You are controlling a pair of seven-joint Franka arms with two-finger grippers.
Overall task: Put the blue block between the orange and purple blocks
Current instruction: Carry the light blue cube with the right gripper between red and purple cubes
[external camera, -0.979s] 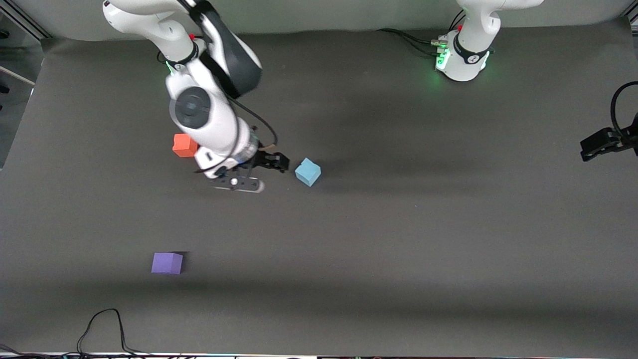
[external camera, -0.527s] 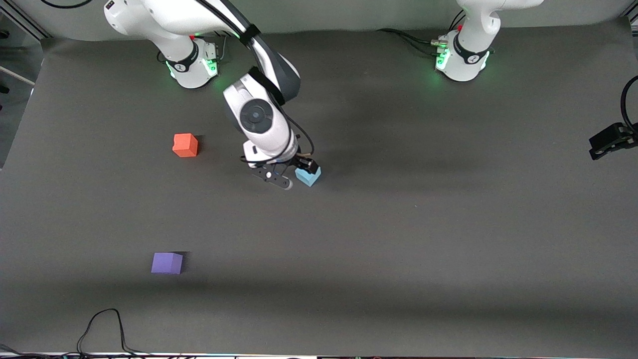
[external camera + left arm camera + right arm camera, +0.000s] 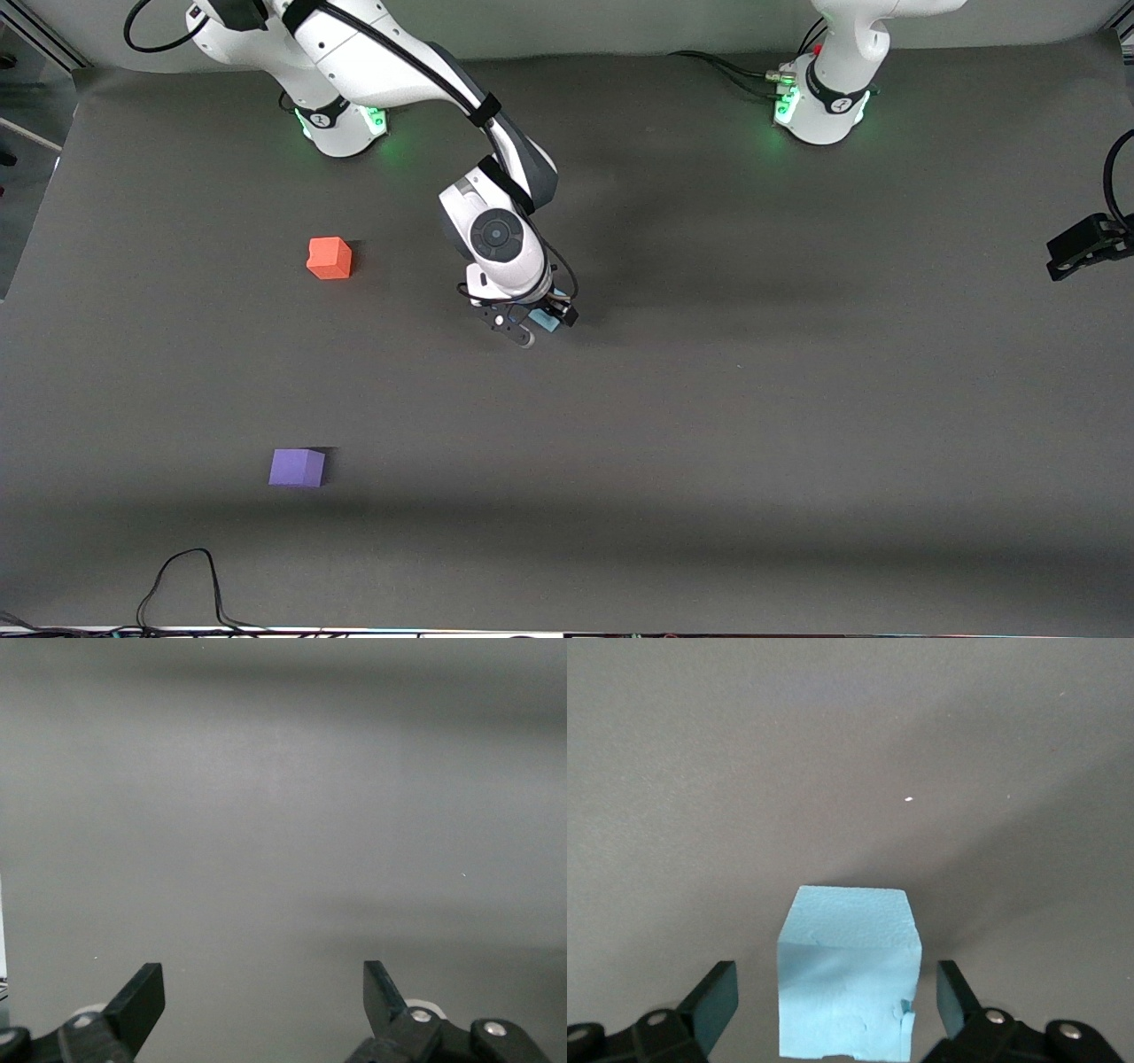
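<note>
Down at the middle of the dark grey worktop (image 3: 709, 399), the right gripper (image 3: 541, 321) has its two black fingers (image 3: 709, 1001) spread wide on either side of the blue block (image 3: 849, 983). In the right wrist view a gap shows between each finger and the foam, so the jaws are open and nothing is gripped. In the front view only a sliver of the blue block (image 3: 549, 322) shows under the wrist; it sits on the worktop, well apart from the other two cubes.

The orange block (image 3: 329, 258) lies toward the right arm's end of the worktop, about as far from the front camera as the blue one. The purple block (image 3: 297, 467) lies at that same end, much nearer to the front camera than the orange one. The stretch of worktop between those two cubes is bare, and no object lies between it and the blue block.

The left gripper (image 3: 264, 992) is open and holds nothing, its fingers wide over plain worktop in the left wrist view; that arm waits, with a dark part of it showing at the front view's edge by its own end of the worktop.

A black cable (image 3: 182, 585) loops along the worktop edge nearest the front camera. Green lights glow at both arm bases (image 3: 341, 124). No writing or label can be read anywhere.
</note>
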